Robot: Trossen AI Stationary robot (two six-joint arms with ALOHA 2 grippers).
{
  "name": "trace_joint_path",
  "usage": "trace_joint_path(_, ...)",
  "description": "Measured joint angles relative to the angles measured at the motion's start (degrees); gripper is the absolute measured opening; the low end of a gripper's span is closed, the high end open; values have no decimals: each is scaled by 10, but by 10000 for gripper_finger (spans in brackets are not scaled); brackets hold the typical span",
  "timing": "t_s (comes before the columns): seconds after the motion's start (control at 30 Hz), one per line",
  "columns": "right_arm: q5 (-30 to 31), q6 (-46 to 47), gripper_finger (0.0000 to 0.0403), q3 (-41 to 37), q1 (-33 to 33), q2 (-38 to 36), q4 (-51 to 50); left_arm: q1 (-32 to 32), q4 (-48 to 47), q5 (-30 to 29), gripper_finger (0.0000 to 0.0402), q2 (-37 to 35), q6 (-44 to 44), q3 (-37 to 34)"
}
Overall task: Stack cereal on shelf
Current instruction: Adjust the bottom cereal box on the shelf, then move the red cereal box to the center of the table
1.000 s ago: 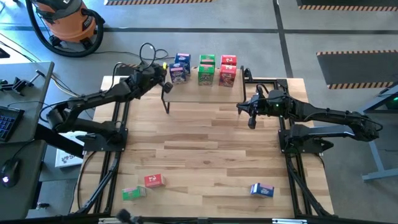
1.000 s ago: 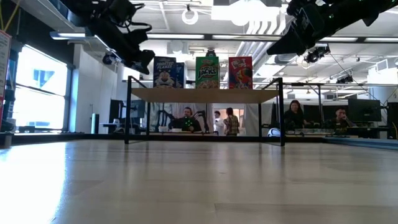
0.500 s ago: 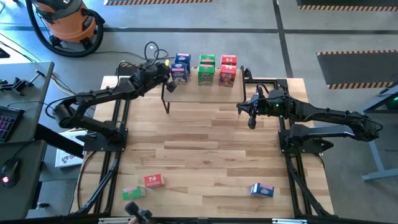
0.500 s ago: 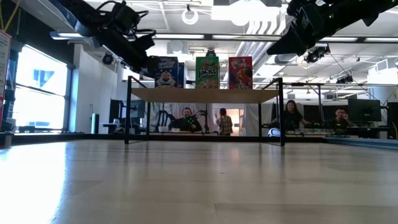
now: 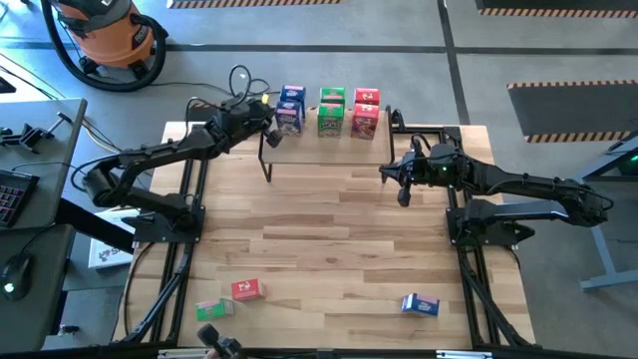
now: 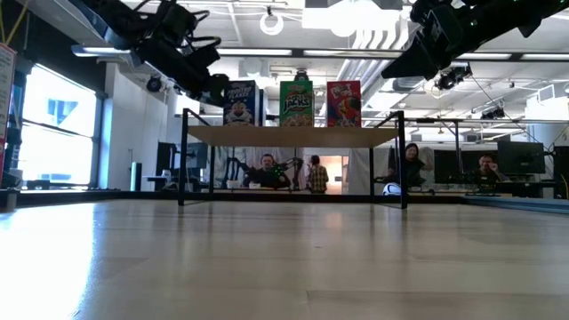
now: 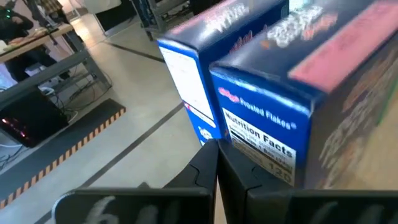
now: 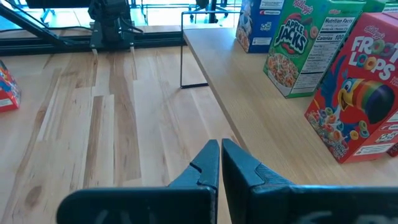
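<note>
**Six boxes on the shelf, three left on the tabletop**

From above I see the low light-wood shelf on black legs [image 5: 329, 140] at the far edge of the wooden tabletop [image 5: 329, 239], carrying blue [image 5: 290, 110], green [image 5: 331, 112] and red [image 5: 365, 114] cardboard cereal boxes in pairs. My left gripper [image 5: 267, 118] sits beside the blue pair. The right gripper [image 5: 391, 179] hovers past the shelf's right end. Near me lie a green box [image 5: 213, 309], a red box [image 5: 247, 289] and a blue box [image 5: 420, 304].

Low view: the fronts stand upright.

Left wrist: fingers [image 7: 205, 168] pressed together, empty, against a box reading "Frosted Flakes" [image 7: 273, 118].

Right wrist: fingers [image 8: 214, 165] together; I read "Apple Jacks" [image 8: 295, 43] and "Froot Loops" [image 8: 360, 93].
</note>
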Motion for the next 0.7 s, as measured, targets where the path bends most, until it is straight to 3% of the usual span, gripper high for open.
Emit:
trace_joint_path(0.2,0,0,0,0,0,0,0,-2,-97,2,0,-75,-4,0)
trace_joint_path(0.37,-1,0,0,0,0,1,0,-20,-181,77,0,-139,-25,-3)
trace_joint_path(0.53,-38,12,0,-13,2,39,55,-58,-134,194,0,-181,-55,-64)
trace_joint_path(0.7,-79,43,0,-59,31,109,185,-108,-19,204,0,-213,-62,-151)
